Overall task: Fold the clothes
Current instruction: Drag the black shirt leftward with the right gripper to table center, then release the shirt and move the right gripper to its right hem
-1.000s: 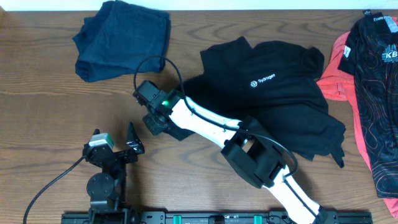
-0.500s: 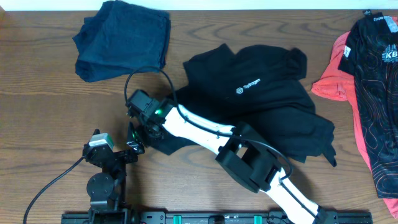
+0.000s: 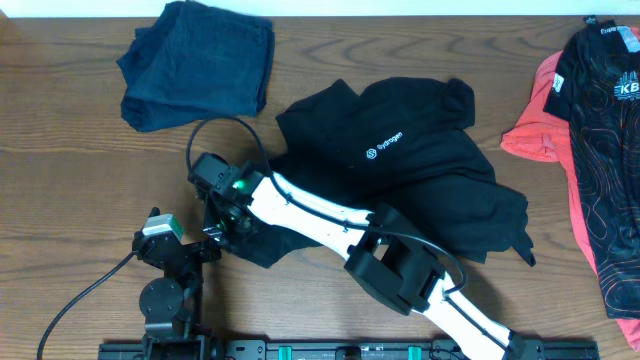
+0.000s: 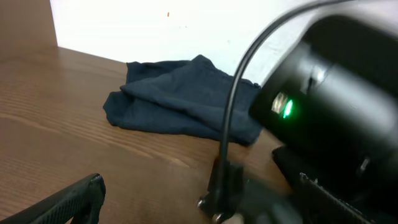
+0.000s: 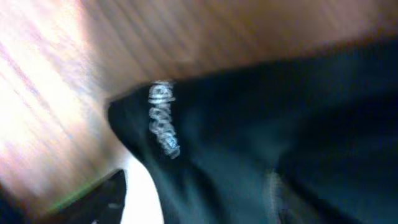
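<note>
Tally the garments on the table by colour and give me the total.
Navy garment: 1
Plain black garment with white logo: 1
Coral-pink garment: 1
Black garment with red lines: 1
Total: 4

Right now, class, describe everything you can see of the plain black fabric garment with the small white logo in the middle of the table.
The plain black garment is soft, matte fabric, lying crumpled and unfolded across the middle of the brown wooden table. A small white logo faces up near its upper middle; the right wrist view shows more white lettering by one edge. The white right arm lies across its lower left part.
</note>
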You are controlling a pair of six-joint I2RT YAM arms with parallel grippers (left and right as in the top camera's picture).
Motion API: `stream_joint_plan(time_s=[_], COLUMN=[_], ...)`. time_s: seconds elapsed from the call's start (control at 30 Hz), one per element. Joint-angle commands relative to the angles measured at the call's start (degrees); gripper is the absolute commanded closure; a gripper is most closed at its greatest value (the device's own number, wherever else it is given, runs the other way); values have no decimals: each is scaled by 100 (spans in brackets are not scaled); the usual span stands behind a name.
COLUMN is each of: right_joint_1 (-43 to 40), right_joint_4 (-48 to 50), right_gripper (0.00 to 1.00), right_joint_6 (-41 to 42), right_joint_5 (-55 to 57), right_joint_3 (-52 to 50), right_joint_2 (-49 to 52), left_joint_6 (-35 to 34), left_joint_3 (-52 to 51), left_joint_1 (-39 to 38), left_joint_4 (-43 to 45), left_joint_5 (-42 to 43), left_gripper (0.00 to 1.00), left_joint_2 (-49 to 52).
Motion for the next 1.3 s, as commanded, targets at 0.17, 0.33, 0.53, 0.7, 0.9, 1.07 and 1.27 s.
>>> stream_joint_plan(time_s=[0.17,0.33,0.53,0.7,0.9,1.07,1.27], right_joint_1=[-723,-1373,-2149,-2695,-3217,-3410,-3414], right_joint_4=[-1416,-2371,-3613,-4063,-4063,-4037,-3545], right_gripper=[18,8,1,1,1,1,1], right_joint_6=[0,192,260,516,925,1565,2223], right_joint_5=[1537,2057,2328,2435,2562,2739,2590], right_joint_3=[1821,2441,2472,2096,953,-1220,-3648], right_joint_2=[-116,-507,-1290,-2205,-3622,-5230,-6618], left_joint_6=[48,46,46,46,48,46,46], left_joint_3=[-120,-120,-120,-120,-120,-120,-120], left_joint_1=[-13,-13,-13,-13,-13,-13,-13], left_joint_4=[-210,-210,-210,-210,-210,-210,-210], left_joint_5=[-74,-74,-74,-74,-74,-74,-74], left_gripper=[2,2,2,2,2,2,2], left_joint_2=[-31,-31,-31,-31,-31,-31,-31])
